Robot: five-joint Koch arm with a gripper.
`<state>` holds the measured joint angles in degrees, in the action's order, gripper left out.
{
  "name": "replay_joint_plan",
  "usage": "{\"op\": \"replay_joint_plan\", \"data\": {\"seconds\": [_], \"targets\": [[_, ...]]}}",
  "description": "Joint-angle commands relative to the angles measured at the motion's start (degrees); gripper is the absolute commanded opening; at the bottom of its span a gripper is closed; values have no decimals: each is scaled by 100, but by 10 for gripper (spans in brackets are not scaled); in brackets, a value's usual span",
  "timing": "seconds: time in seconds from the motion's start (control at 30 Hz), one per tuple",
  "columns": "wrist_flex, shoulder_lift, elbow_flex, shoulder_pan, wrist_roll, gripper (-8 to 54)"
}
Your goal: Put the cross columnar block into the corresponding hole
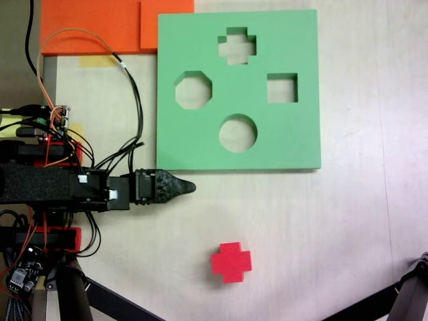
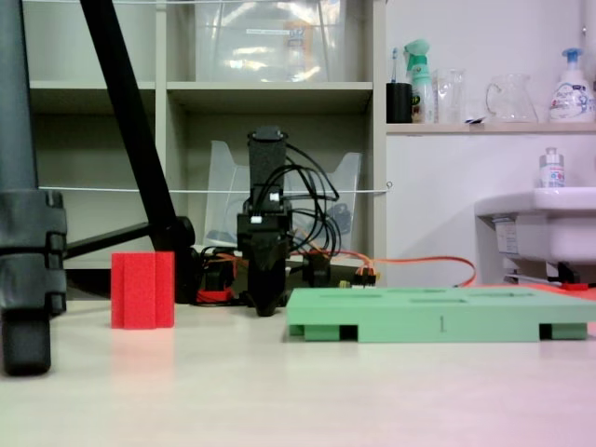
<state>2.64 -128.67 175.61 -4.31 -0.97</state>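
Red cross block stands on the counter at 5 o'clock from your hand, untouched. Hand state: empty; whether open or closed, cannot tell. Swing down-right, straddle opposite arms, then carry to the cross hole.

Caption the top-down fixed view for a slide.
Koch arm's gripper rests on the table between the red cross block and the green board, cross-shaped hole empty.

It looked like a lab or workroom: open shelving with glass beakers and spray bottles, a sink, tripod legs.
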Motion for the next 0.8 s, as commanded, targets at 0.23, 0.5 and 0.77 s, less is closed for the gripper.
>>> {"op": "replay_joint_plan", "data": {"seconds": [0.23,0.5,0.77], "targets": [[-44,-308,396,-53,-70,345],[18,-334,404,35,-3665,335],[-598,-396,396,809,-6601,314]]}}
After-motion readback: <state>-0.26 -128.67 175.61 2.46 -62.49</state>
